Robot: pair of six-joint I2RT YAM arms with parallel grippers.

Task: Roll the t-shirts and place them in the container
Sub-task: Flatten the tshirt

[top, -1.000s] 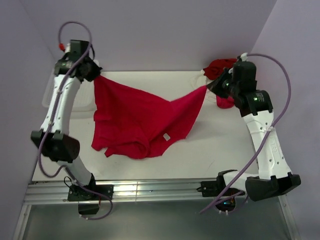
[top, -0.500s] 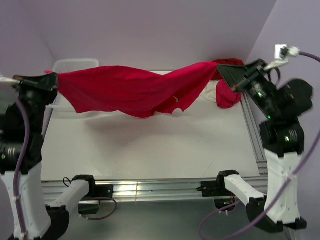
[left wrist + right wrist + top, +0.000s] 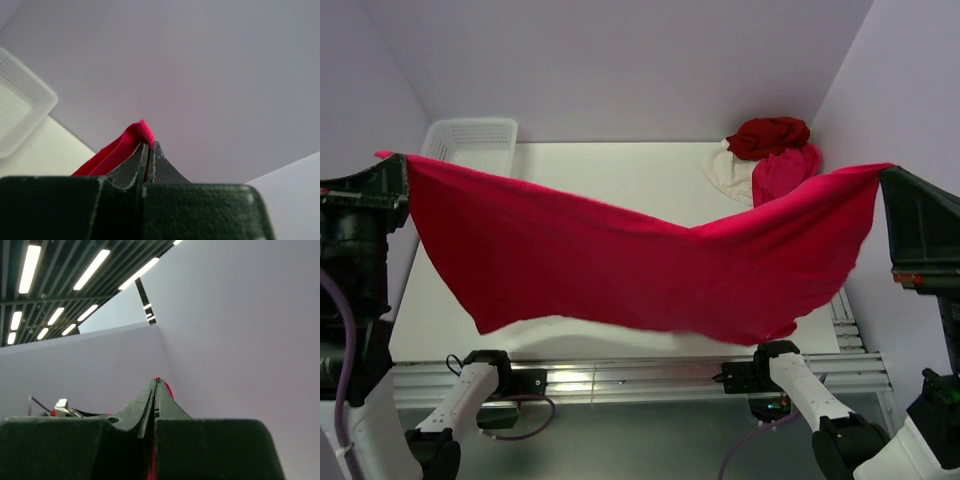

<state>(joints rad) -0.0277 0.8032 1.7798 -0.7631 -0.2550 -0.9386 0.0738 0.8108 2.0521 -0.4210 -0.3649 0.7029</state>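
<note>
My left claw [image 3: 396,160] is clamped tight on one corner of the crimson shirt [image 3: 620,270], and my right claw [image 3: 882,170] is clamped just as tight on the opposite corner. The shirt hangs spread wide between them above the desk [image 3: 620,165], sagging in the middle. A white mesh basket [image 3: 470,140] sits at the desk's far left corner. At the far right corner a dark red shirt [image 3: 772,135], a pink shirt [image 3: 782,175] and a cream shirt [image 3: 728,165] lie heaped together, touching.
</note>
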